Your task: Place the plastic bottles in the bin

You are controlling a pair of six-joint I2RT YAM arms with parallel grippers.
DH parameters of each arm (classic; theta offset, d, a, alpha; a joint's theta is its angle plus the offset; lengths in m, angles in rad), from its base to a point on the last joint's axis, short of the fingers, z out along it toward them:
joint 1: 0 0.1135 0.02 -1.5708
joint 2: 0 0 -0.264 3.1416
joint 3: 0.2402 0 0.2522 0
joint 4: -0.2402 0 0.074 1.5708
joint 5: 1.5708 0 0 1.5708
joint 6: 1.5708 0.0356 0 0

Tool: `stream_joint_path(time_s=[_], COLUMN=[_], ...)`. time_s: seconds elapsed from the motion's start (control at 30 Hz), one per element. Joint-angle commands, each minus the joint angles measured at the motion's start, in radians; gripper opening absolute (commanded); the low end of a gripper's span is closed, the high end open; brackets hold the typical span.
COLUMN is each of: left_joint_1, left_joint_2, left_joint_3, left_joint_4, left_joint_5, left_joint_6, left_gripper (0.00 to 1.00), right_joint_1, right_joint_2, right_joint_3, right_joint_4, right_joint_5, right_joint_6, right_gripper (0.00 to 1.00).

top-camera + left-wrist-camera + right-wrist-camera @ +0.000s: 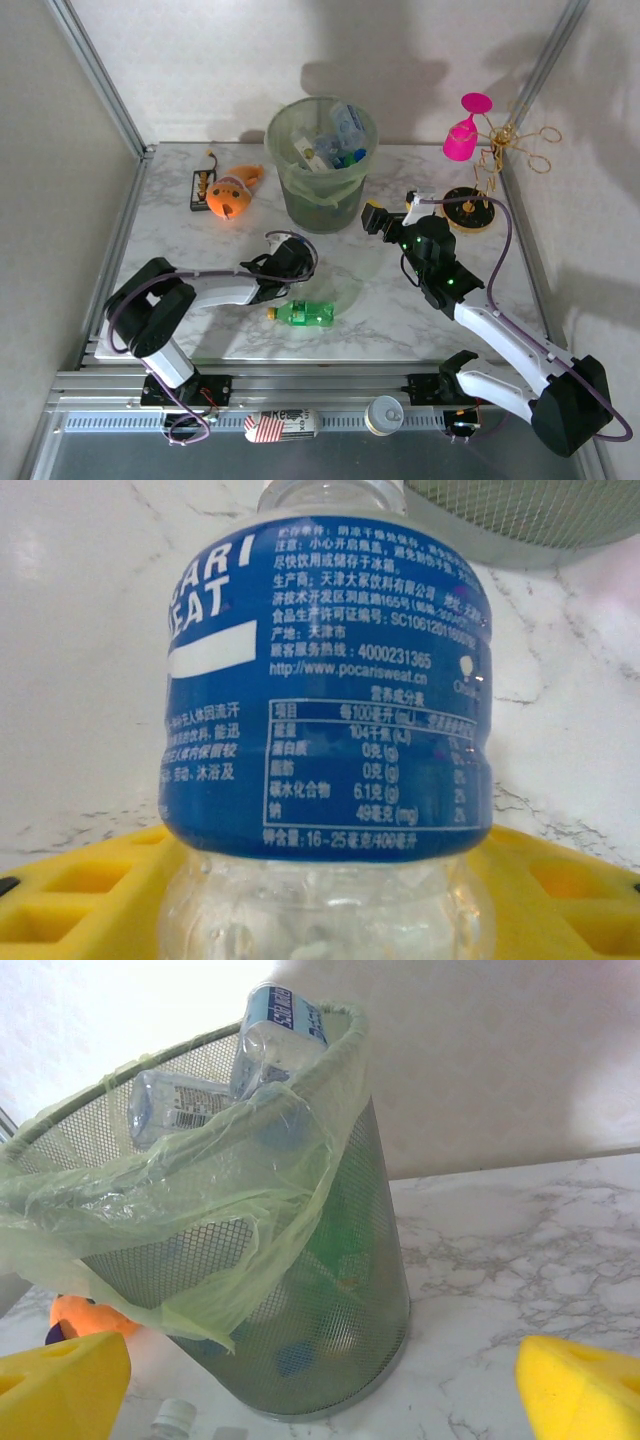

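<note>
Now the left gripper's (283,258) yellow jaws press both sides of a clear plastic bottle with a blue label (325,690), near the round mesh bin with a pale-green liner (330,1290). The right gripper (320,1385) faces the bin, jaws wide apart, holding nothing.

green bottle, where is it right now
Top view: the green bottle lies on its side left of centre, between the left gripper and the near edge of the table.
</note>
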Motion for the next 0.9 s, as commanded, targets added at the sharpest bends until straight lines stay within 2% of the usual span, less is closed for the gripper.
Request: stream_joint_path(time_s=[0.0,0.27,0.47,0.67,0.87], left_joint_1=[-0.009,0.011,0.080,0.143,0.198], left_joint_2=[-0.090,-0.374,-0.533,-0.490,-0.286], left_joint_3=[-0.040,-0.048,0.051,0.263,0.563], left_joint_4=[0.021,-0.023,-0.006,0.010,-0.076], left_joint_5=[-0.074,-0.242,-0.250,-0.166,0.001], left_joint_6=[-0.023,0.041,0.163,0.299,0.383], left_gripper=[0.56,0.56,0.57,0.57,0.54], right_joint_1=[-0.002,-0.003,-0.003,-0.003,-0.003], right_joint_2=[-0.001,0.018,0.017,0.020,-0.003], right_joint_3=[-0.019,-0.045,-0.073,-0.090,-0.106], right_joint_4=[0.045,0.090,0.138,0.152,0.139], right_joint_5=[-0.021,-0.077,-0.096,-0.122,-0.138], right_joint_6=[0.020,0.023,0.019,0.013,0.015], right_gripper=[0.99,0.99,0.99,0.99,0.99])
